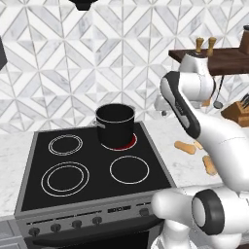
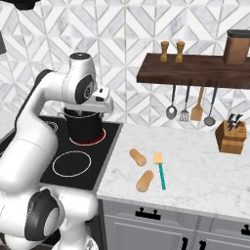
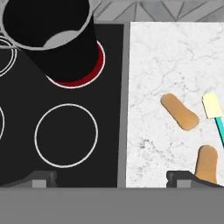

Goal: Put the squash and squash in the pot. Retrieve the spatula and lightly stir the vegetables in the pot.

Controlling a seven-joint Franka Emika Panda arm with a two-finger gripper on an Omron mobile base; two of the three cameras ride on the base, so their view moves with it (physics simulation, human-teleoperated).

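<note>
The black pot (image 1: 115,130) stands on the glowing red rear-right burner of the stove; in the hand view the pot (image 3: 70,57) is at the upper left, and nothing shows inside it. Two tan squash (image 2: 138,157) (image 2: 145,180) lie on the marble counter right of the stove, and in the hand view they are squash (image 3: 179,111) and squash (image 3: 207,162). The teal-handled spatula (image 2: 160,172) lies just right of them, pale blade toward the wall. My gripper (image 3: 117,178) hangs open and empty high over the stove's right edge, beside the pot (image 2: 85,129).
A wooden shelf (image 2: 195,71) on the wall carries two shakers and a jar; ladles and a wooden spatula (image 2: 197,110) hang under it. A knife block (image 2: 231,136) sits at the counter's back right. The stove top (image 1: 29,165) has three unlit burners.
</note>
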